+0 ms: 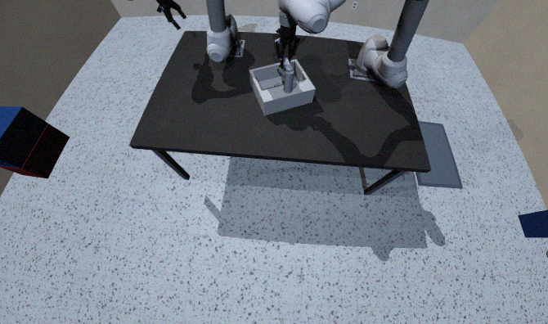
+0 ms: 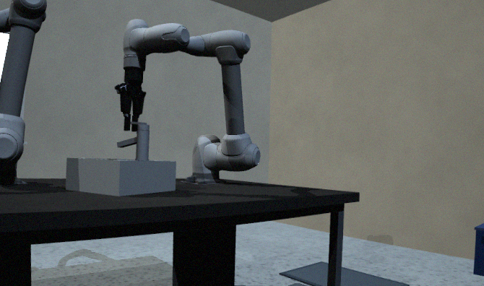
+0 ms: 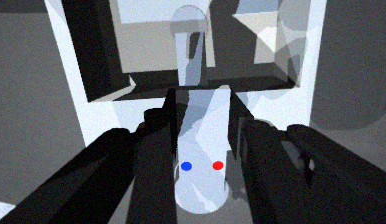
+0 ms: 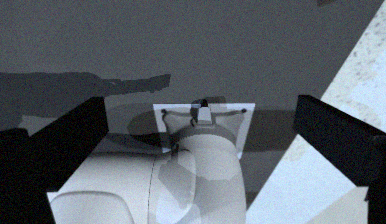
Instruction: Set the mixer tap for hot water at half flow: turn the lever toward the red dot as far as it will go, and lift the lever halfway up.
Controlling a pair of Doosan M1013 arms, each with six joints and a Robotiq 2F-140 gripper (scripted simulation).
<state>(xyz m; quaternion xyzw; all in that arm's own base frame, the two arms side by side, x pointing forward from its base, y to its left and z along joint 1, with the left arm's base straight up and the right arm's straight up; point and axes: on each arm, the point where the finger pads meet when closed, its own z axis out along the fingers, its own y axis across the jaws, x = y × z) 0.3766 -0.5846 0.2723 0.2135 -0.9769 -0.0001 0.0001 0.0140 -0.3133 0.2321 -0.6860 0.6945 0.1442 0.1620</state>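
The tap body (image 1: 289, 82) (image 2: 143, 144) stands upright in a pale open box (image 1: 289, 104) (image 2: 96, 177) (image 3: 289, 110). Its flat lever (image 2: 139, 123) (image 3: 209, 125) points roughly the same way as the spout (image 2: 127, 142) (image 3: 184, 60) and looks nearly level, with a slight upward tilt. A blue dot (image 3: 186, 166) and a red dot (image 3: 218, 165) show at the lever's pivot end, red on the right in the left wrist view. My left gripper (image 1: 285, 63) (image 2: 131, 126) (image 3: 199, 103) is shut on the lever, one finger on each side. My right gripper (image 1: 181, 23) (image 4: 201, 113) is open and empty, far from the tap.
The dark table (image 1: 207, 123) (image 2: 277, 198) carries the box and both arm bases. The right arm's base plate (image 4: 248, 112) shows below the open right fingers. The box walls surround the tap's lower part. A blue and red block (image 1: 23, 139) shows at the left in the top view.
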